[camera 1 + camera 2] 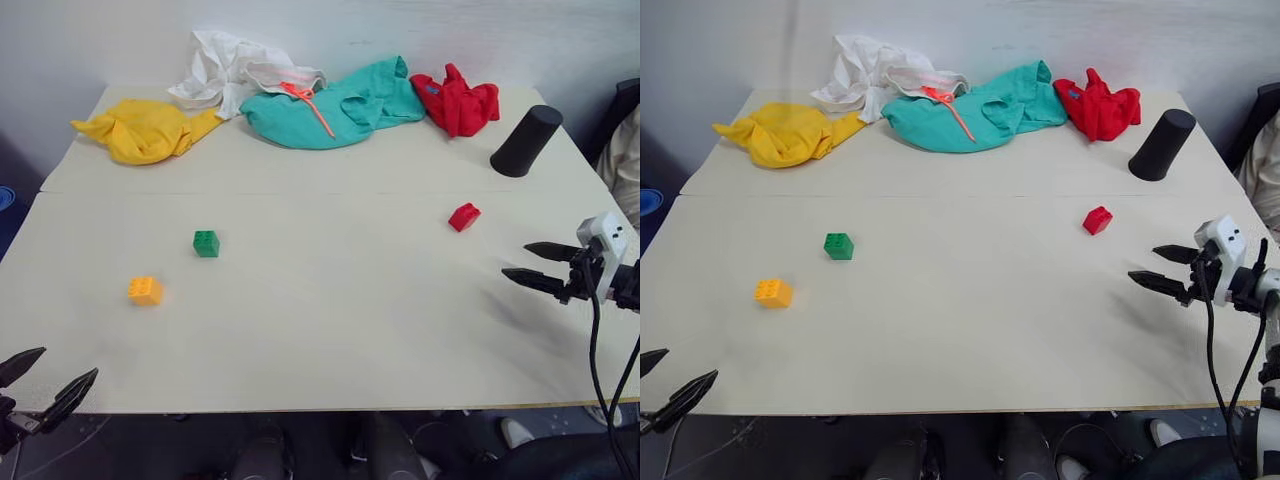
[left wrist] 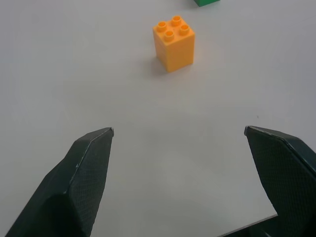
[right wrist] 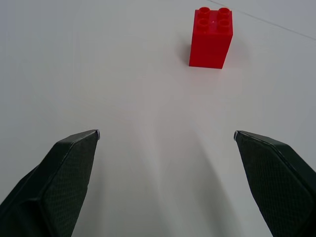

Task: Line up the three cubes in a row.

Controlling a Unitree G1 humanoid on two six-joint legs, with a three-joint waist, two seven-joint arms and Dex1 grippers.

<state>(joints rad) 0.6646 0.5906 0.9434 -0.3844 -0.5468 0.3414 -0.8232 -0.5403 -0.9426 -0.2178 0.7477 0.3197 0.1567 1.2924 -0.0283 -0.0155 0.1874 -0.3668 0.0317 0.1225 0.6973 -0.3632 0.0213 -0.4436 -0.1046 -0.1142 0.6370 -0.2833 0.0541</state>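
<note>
Three cubes lie apart on the pale table (image 1: 320,330). The green cube (image 1: 206,243) sits left of centre, the orange-yellow cube (image 1: 145,290) nearer and further left, the red cube (image 1: 464,216) on the right. My left gripper (image 1: 48,383) hovers open at the table's near left corner, and the orange-yellow cube (image 2: 174,42) stands ahead of its fingers. My right gripper (image 1: 528,264) is open near the right edge, pointing left, with the red cube (image 3: 212,37) ahead of it. Nothing is between either pair of fingers.
Along the far edge lie a yellow cloth (image 1: 145,130), a white cloth (image 1: 225,65), a teal cloth (image 1: 335,105) and a red cloth (image 1: 458,102). A black cylinder (image 1: 526,140) stands at the far right. A person's sleeve (image 1: 625,160) shows beyond the right edge.
</note>
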